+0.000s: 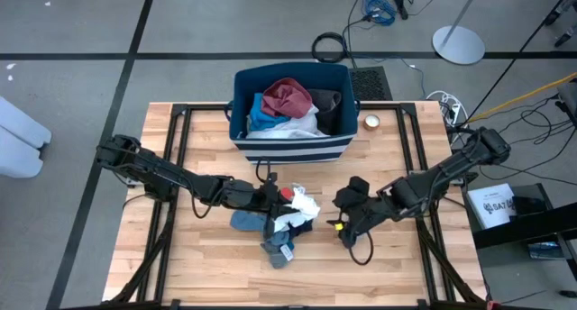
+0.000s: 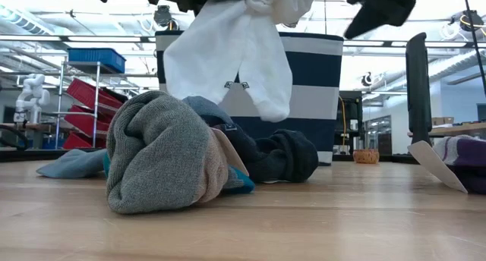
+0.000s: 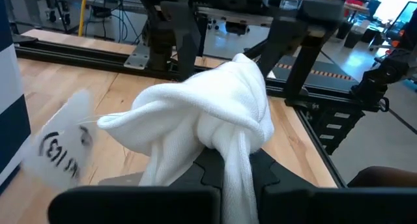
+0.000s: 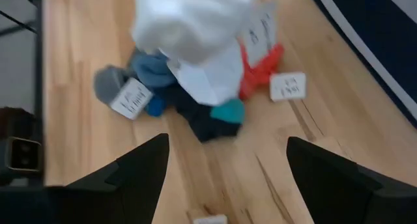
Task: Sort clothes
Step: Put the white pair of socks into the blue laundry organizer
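Grey sock [image 2: 163, 158], bundled up, lies closest in the low view, at the front of a small pile on the table [image 1: 207, 256]. Behind it sit a dark navy piece [image 2: 277, 156] and a blue-grey piece [image 2: 72, 164] flat on the wood, with a bit of teal [image 2: 241, 183] peeking out under the grey. From above, the same pile [image 1: 275, 229] sits near the table's middle, toward the front edge.

Over the pile hangs a white garment [image 2: 235, 45], lifted clear of the table and pinched in the left gripper [image 1: 281, 197] (its wrist view shows the white cloth [image 3: 208, 123] knotted between the fingers). A red-orange scrap [image 4: 260, 71] lies beside the heap, with paper tags [image 4: 288, 86] scattered around it.

Right gripper [image 1: 347, 222] hovers just right of the pile, fingers [image 4: 140, 165] spread wide and holding nothing.

Farther back stands the striped bin [image 1: 290, 148], at the table's rear edge, holding maroon [image 1: 288, 97], blue [image 1: 263, 114], white [image 1: 297, 126] and dark grey [image 1: 326, 110] clothes. A small tape roll [image 1: 370, 123] rests right of the bin.
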